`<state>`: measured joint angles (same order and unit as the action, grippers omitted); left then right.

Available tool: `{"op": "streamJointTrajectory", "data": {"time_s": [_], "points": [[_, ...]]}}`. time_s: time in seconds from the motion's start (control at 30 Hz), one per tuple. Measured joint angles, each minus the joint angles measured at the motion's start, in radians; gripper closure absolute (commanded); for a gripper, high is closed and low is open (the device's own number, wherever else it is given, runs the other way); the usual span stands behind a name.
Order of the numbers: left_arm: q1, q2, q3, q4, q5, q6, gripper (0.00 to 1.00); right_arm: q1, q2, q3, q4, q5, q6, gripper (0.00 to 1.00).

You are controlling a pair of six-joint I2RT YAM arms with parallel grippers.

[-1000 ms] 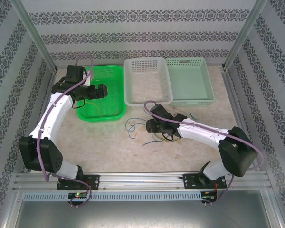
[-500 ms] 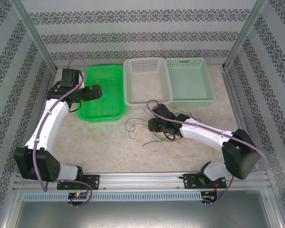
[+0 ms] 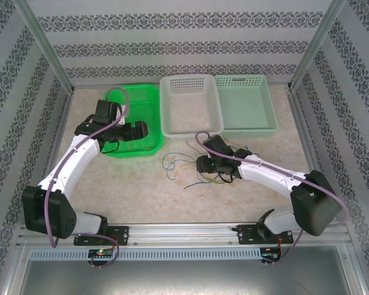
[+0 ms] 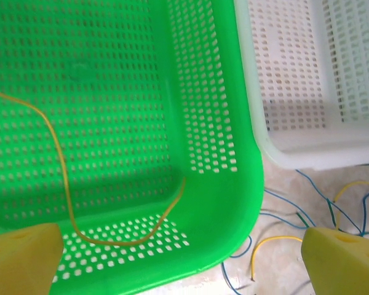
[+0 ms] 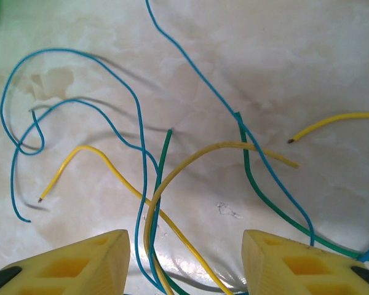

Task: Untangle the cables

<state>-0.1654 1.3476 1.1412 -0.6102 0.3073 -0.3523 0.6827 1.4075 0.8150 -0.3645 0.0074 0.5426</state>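
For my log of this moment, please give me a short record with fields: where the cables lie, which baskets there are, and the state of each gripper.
loose cables: tangle of blue, yellow and green wires, in front of the white basket
sorted cable: one yellow wire lying in the green basket
other basket: pale green basket, right of the white one
left gripper: open, above the green basket's near right corner
right gripper: open, low over the tangle, strands between its fingers
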Motion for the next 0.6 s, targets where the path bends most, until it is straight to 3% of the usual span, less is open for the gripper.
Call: {"op": "streamJointTrajectory", "data": {"time_s": [0.2,0.43,0.6], "points": [[-0.004,-0.056,-0.021,0.024,0.011,-0.013,0.00,0.000,0.117,0.030,0.001,-0.045,0.002,0.60],[-0.006,-0.080,-0.039,0.050,0.023,-0.016,0.00,0.000,0.175,0.073,0.001,-0.049,0.008,1.00],[-0.006,-0.080,-0.043,0.060,0.031,-0.016,0.00,0.000,0.143,0.075,-0.007,-0.047,0.010,1.00]]}}
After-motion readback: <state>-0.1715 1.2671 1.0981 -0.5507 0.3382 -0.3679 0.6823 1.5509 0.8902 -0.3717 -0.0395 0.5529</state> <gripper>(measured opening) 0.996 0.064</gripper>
